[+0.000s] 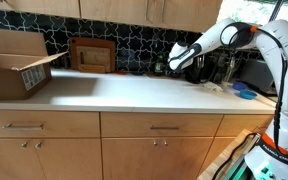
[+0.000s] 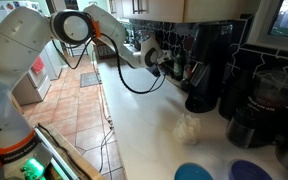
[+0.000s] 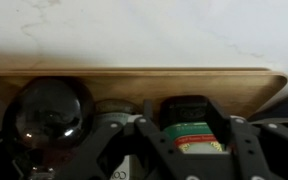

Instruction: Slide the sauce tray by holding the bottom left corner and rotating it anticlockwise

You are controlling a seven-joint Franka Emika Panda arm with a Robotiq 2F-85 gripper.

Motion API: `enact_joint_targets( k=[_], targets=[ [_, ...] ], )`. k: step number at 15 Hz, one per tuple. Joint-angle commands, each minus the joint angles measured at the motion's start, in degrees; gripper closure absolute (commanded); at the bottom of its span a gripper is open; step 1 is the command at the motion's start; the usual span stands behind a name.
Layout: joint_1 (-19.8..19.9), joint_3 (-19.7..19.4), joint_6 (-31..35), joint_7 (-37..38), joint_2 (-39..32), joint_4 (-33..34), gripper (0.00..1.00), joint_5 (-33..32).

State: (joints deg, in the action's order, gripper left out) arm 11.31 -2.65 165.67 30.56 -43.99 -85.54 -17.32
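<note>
The sauce tray (image 3: 134, 76) is a wooden tray with rounded corners; its rim runs across the wrist view. It holds a bottle with a black cap and a green and red label (image 3: 184, 108) and a round dark-lidded jar (image 3: 49, 110). My gripper (image 3: 184, 138) hovers right over the tray, open, with its fingers spread either side of the black-capped bottle. In both exterior views the gripper (image 1: 174, 60) (image 2: 162, 64) is at the back of the counter by the bottles (image 1: 206, 68). The tray itself is mostly hidden there.
An open cardboard box (image 1: 14, 65) and a wooden board (image 1: 92, 55) stand at the back of the white counter (image 1: 124, 92). Blue dishes (image 1: 244, 93) (image 2: 194, 172) lie near the counter end. A black coffee machine (image 2: 209, 60) and dark pots (image 2: 249, 115) stand beside the tray.
</note>
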Motion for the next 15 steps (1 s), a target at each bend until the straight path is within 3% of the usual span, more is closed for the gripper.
enact_joint_targets(
  k=[1, 5, 15],
  targets=[
    [-3.53, -4.60, 1.01, -5.87, -5.66, 6.55, 0.73, 8.72],
    [-5.17, -7.20, 0.53, -8.37, -9.50, 10.72, 0.99, 13.19],
    [-6.90, -11.31, 1.66, -9.37, -16.23, 17.57, 1.00, 14.91]
  ],
)
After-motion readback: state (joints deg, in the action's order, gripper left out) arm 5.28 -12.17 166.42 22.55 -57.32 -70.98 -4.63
